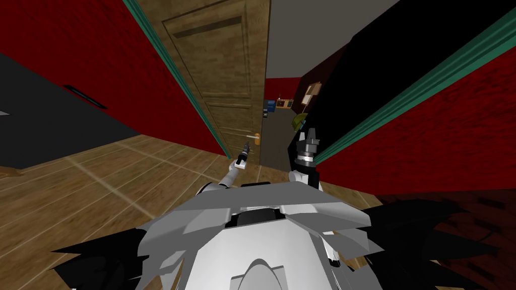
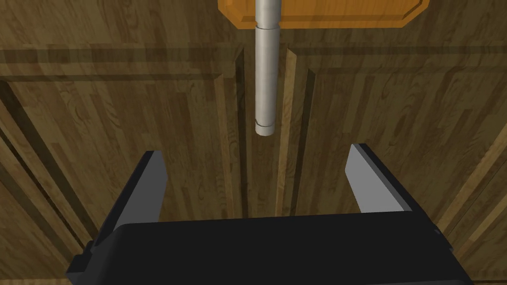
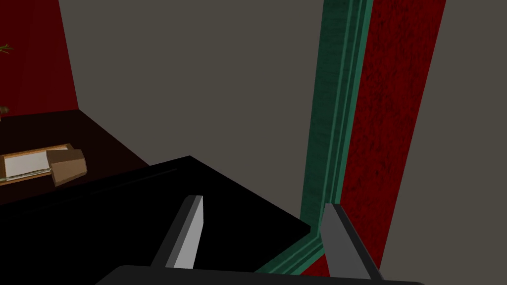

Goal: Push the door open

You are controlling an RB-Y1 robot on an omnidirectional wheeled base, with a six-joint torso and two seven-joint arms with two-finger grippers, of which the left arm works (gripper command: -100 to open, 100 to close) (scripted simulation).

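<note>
A brown panelled wooden door stands partly open in a green frame; a gap shows along its free edge. Its grey lever handle juts from an orange plate. My left gripper hangs open just short of the door's face, below the handle's tip, with nothing between its fingers. In the left wrist view the gripper faces the wood panels close up. My right gripper is raised at the doorway's other side, open and empty, beside the green frame.
Red walls flank the doorway on both sides. Through the gap I see a grey floor with small furniture far off and a picture on the wall. Wooden floor lies to my left. A black area lies beyond the right frame.
</note>
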